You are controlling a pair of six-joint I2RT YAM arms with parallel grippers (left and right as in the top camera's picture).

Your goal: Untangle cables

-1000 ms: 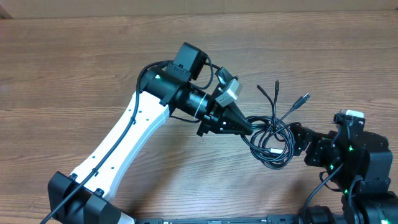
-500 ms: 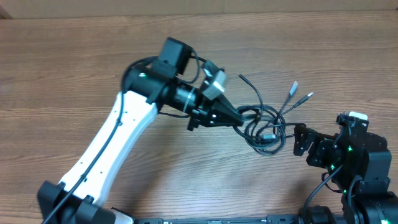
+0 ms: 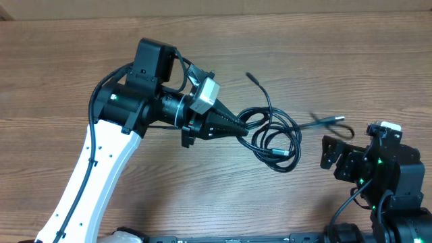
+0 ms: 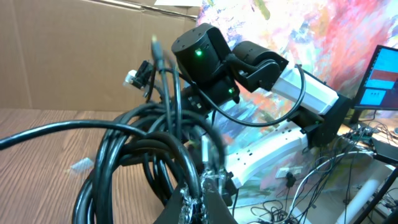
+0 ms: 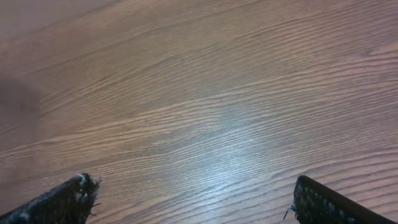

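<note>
The cables (image 3: 275,138) are a looped bundle of thin black cords at the table's middle right, with one plug end up at the back (image 3: 249,77) and blurred plug ends trailing right (image 3: 331,120). My left gripper (image 3: 247,129) is shut on the bundle's left side. In the left wrist view the black loops (image 4: 143,155) rise from between the shut fingers (image 4: 200,199). My right gripper (image 3: 331,152) is open and empty, right of the bundle and apart from it. The right wrist view shows only bare wood between its spread fingertips (image 5: 193,196).
The wooden table (image 3: 81,81) fills the overhead view. The right arm's black body (image 3: 385,172) stands at the right front corner. The left arm's white link (image 3: 91,182) crosses the front left. A cardboard wall (image 4: 74,56) shows in the left wrist view.
My left gripper has pulled left with the cables, dragging the bundle away from the right gripper. The plug ends have swung and now trail to the right. The right arm has stayed put.
</note>
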